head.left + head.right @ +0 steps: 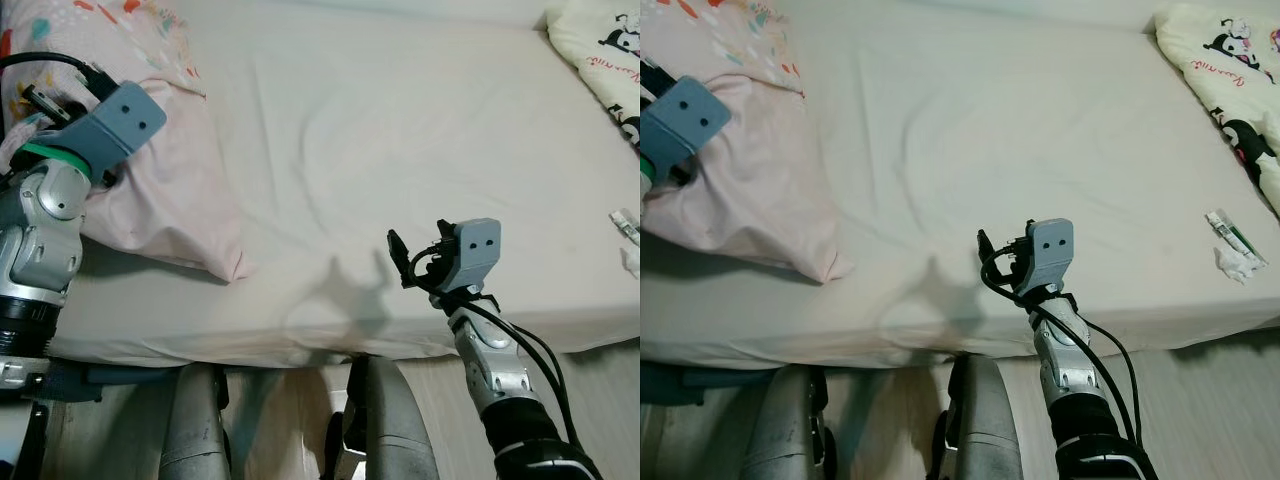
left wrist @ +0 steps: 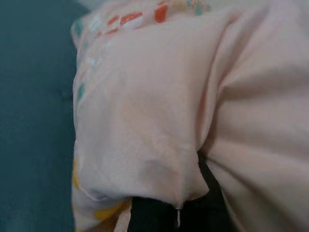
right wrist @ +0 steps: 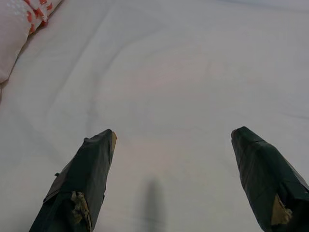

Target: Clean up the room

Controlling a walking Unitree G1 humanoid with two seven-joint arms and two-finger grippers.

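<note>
A pink blanket point(image 1: 170, 190) with a coloured print along its edge lies bunched at the left end of the white bed point(image 1: 380, 150). My left gripper point(image 2: 181, 212) is held up above the bed's left edge. It is shut on the blanket, and the cloth gathers into a pinch over the dark fingers. My right gripper point(image 3: 174, 133) hovers low over bare sheet near the bed's front edge, its fingers point(image 3: 87, 174) spread wide with nothing between them. It stands well to the right of the blanket point(image 1: 750, 170).
A cream blanket with cartoon prints point(image 1: 600, 50) lies at the bed's far right corner. A small tube point(image 1: 1228, 232) and a crumpled tissue point(image 1: 1238, 262) rest near the right front edge. Wooden floor point(image 1: 1210, 400) shows below the bed, and a teal surface point(image 2: 29, 121) lies left of it.
</note>
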